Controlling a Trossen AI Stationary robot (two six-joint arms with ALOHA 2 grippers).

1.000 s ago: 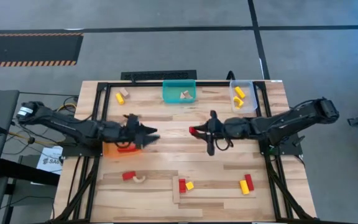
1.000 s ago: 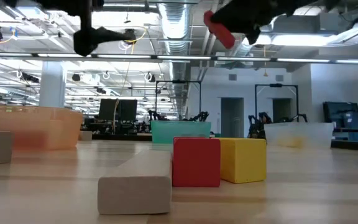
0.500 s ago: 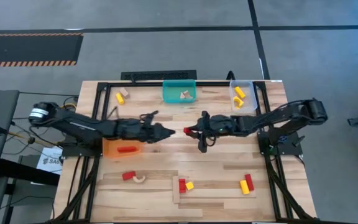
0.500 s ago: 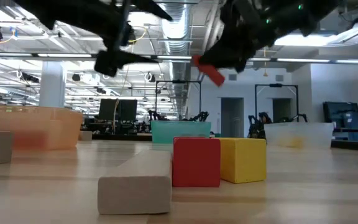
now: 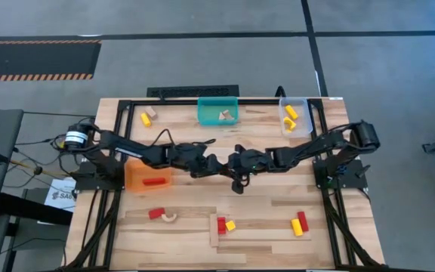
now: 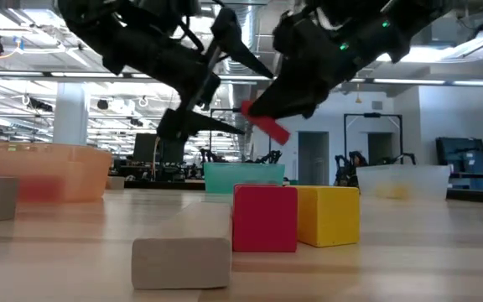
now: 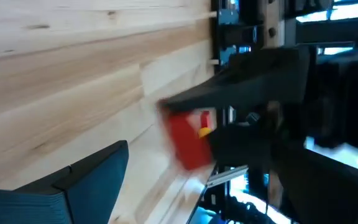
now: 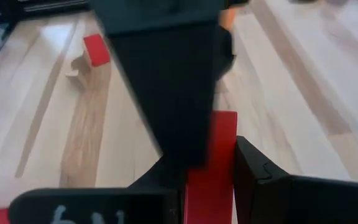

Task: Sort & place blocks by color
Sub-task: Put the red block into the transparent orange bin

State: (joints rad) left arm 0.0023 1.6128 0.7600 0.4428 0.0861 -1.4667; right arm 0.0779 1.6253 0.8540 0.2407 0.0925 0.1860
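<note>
Over the middle of the table my right gripper [image 5: 232,161] is shut on a red block [image 6: 265,127], a short bar that sticks out past its fingertips. My left gripper [image 5: 214,163] faces it from the table's left. It is open, one finger [image 8: 166,81] standing over the block's free end and the other [image 7: 86,180] below it. In the high view the two grippers hide the block. Whether the left fingers touch the block, I cannot tell. My right gripper pinches the red block's rear part [image 8: 211,186] between its two fingers, which lie across the bar. The fingers slant down from the table's right side. The block is lifted clear of the table, and its free end [image 6: 251,116] points toward my left gripper.
An orange bin [image 5: 136,180] with a red block stands at the left, a teal bin [image 5: 217,119] at the far middle and a clear bin [image 5: 300,125] with yellow blocks at the far right. Loose red, yellow and wood blocks [image 5: 223,224] lie along the near side.
Both grippers have come down and toward each other, meeting over the table's middle. My left gripper left the orange bin, went toward the table's right edge and rolled about its own line. The red block stayed in my right gripper.
</note>
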